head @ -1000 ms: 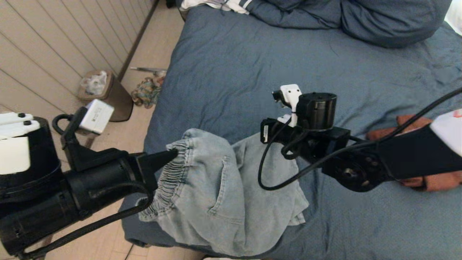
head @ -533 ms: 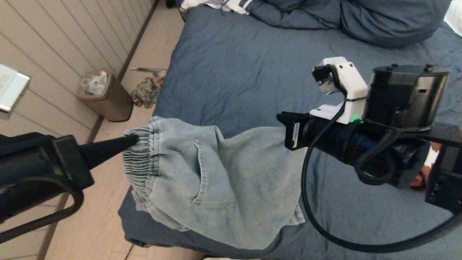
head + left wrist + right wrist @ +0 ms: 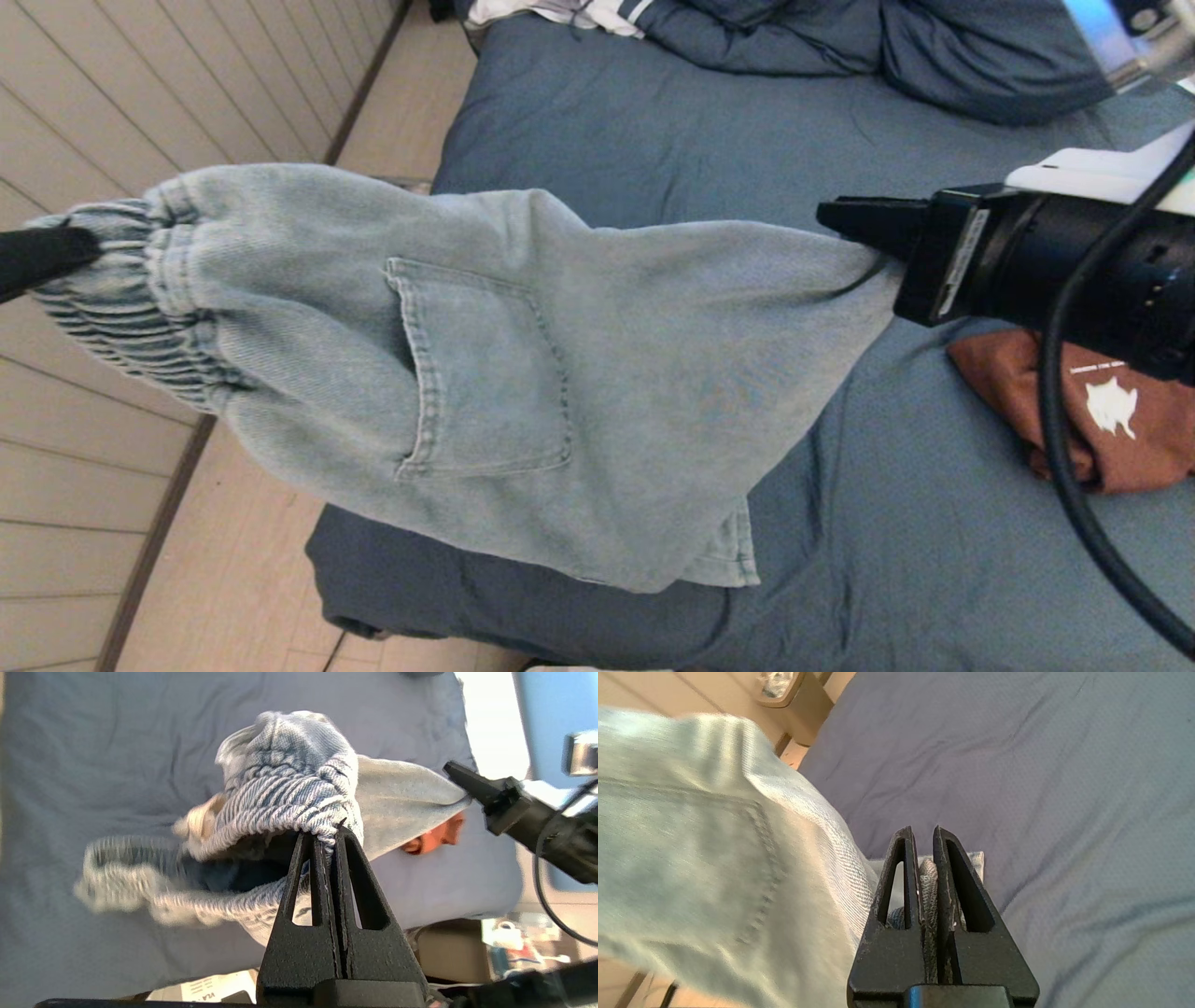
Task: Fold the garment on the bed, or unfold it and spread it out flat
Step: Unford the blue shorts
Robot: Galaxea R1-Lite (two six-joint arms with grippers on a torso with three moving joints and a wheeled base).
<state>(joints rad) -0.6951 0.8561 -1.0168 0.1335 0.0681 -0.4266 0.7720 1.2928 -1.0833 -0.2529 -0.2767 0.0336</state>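
Denim shorts [image 3: 485, 373], pale blue, hang stretched in the air between both grippers, above the near left corner of the bed [image 3: 672, 140]. Left gripper [image 3: 89, 245] is clamped on the elastic waistband [image 3: 121, 280] at the far left of the head view; its wrist view shows the jaws pinched together on the ribbed band. Right gripper [image 3: 826, 213] is closed on the opposite end, probably a leg hem, though the fabric there is bunched; denim sits between its jaws in the wrist view. Back pocket [image 3: 485, 373] faces the head camera. Lower edge of the shorts droops toward the slate-blue cover. Rust-brown garment [image 3: 1092, 411] with a white print lies on the bed under the right arm. Pillows [image 3: 934, 47] at the far end.
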